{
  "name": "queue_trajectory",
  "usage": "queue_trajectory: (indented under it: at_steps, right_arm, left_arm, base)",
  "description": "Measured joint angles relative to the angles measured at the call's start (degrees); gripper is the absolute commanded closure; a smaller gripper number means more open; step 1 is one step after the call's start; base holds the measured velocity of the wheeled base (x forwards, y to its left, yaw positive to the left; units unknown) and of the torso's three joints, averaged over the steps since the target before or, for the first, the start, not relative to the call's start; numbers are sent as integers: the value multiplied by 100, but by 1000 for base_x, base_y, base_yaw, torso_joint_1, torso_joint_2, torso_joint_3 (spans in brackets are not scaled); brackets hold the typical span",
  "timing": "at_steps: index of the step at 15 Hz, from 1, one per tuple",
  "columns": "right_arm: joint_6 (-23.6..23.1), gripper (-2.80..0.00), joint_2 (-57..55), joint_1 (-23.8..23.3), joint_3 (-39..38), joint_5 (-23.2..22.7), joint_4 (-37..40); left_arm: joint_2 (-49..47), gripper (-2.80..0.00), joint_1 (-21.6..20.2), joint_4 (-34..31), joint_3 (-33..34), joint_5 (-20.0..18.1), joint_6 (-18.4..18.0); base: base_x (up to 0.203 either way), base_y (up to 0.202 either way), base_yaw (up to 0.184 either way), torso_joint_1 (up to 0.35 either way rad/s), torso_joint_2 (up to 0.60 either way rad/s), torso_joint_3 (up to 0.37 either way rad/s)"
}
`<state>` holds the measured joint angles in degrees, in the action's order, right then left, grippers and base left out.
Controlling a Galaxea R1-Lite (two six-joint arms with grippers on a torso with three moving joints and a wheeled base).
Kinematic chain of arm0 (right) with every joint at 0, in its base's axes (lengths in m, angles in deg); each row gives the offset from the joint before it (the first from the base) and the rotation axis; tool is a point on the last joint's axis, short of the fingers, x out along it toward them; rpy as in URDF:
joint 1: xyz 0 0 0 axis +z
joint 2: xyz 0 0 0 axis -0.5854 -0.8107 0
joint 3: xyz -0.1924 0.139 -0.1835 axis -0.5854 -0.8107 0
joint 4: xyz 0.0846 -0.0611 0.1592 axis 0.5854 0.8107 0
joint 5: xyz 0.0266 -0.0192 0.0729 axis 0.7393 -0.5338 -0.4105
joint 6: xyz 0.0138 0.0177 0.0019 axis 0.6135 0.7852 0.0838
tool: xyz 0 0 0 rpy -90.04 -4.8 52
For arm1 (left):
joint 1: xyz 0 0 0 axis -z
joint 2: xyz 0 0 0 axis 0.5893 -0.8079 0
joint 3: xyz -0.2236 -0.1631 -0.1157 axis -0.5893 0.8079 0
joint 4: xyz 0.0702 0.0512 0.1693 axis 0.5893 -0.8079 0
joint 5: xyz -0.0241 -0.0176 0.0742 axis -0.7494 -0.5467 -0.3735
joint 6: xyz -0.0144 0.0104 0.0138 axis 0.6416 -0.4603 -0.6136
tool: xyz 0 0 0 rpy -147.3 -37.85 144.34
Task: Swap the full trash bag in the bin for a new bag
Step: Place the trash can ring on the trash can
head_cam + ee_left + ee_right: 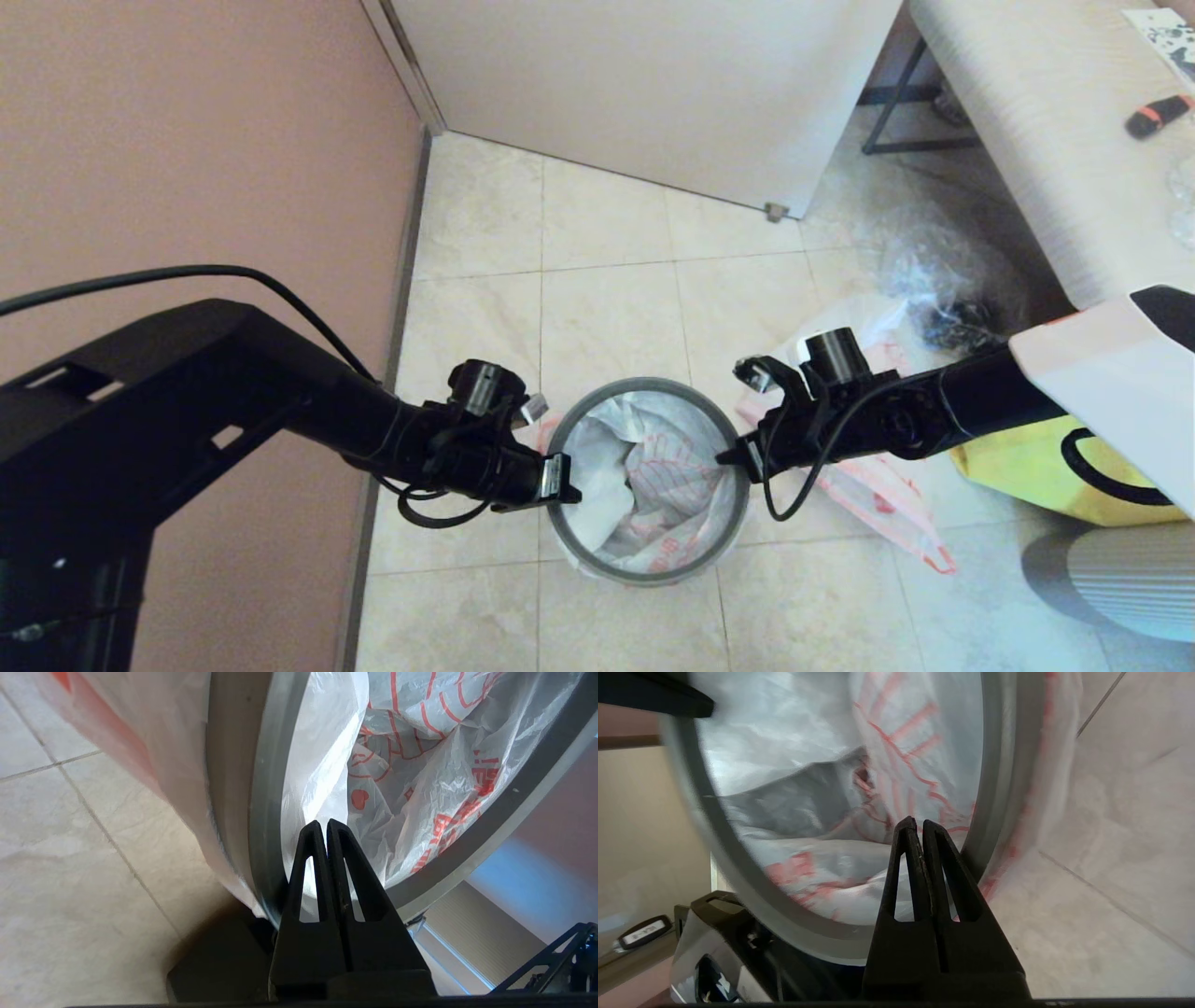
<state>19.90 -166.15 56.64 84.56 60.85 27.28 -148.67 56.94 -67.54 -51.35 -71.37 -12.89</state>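
The bin (644,385) stands on the tiled floor in the middle of the head view, its grey hoop (266,788) seated on the rim. A limp white bag with red print, the new bag (653,485), lines it, and its edge hangs outside under the hoop (999,765). My left gripper (565,490) is shut at the hoop's left side, with nothing visible between its fingertips (325,823). My right gripper (726,457) is shut at the hoop's right side, its tips (915,822) just inside the rim. The lumpy full trash bag (878,490) lies on the floor right of the bin, partly under my right arm.
A clear crinkly bag with dark contents (934,280) sits further back right. A yellow fabric bag (1046,467) stands at the right under my arm. A pink wall (187,187) runs along the left. A pale table (1046,140) fills the far right corner.
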Motion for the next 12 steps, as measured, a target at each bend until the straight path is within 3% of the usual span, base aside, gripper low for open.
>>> queue_trajectory:
  at_steps: [8, 12]
  right_arm:
    - [-2, 0, -359, -74, 16, -55, -270]
    - [-17, 0, 16, 17, -74, 414, -229]
  left_arm:
    - [-192, 0, -168, 131, -52, -11, 22]
    - [316, 0, -2, 83, -13, 55, 462]
  base:
    - [0, 0, 0, 0, 0, 0]
    - [0, 0, 0, 0, 0, 0]
